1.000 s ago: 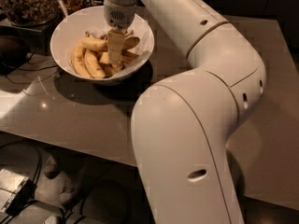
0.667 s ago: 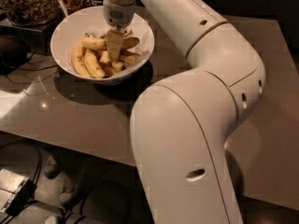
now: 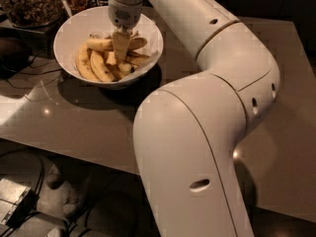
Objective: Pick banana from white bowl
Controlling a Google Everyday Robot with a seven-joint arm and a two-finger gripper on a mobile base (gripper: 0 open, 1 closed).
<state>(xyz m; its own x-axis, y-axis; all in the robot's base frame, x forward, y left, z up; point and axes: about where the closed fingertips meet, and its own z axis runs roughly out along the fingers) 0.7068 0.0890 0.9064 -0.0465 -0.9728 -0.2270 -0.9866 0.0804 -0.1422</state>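
Observation:
The white bowl (image 3: 63, 39) stands at the table's far left and holds several yellow bananas. The longest, nearly straight banana (image 3: 98, 44) lies across the bowl's back half, with a darker tip to the right. My gripper (image 3: 121, 47) reaches straight down into the bowl's middle, right over this banana's middle, and hides that part of it. Two shorter curved bananas (image 3: 89, 65) lie in front, at the left.
A clear glass container of dark brown bits (image 3: 28, 4) stands behind the bowl at the left. My large white arm (image 3: 197, 132) fills the right foreground over the grey table (image 3: 74, 117). Cables and a floor box (image 3: 15, 201) lie below the table's front edge.

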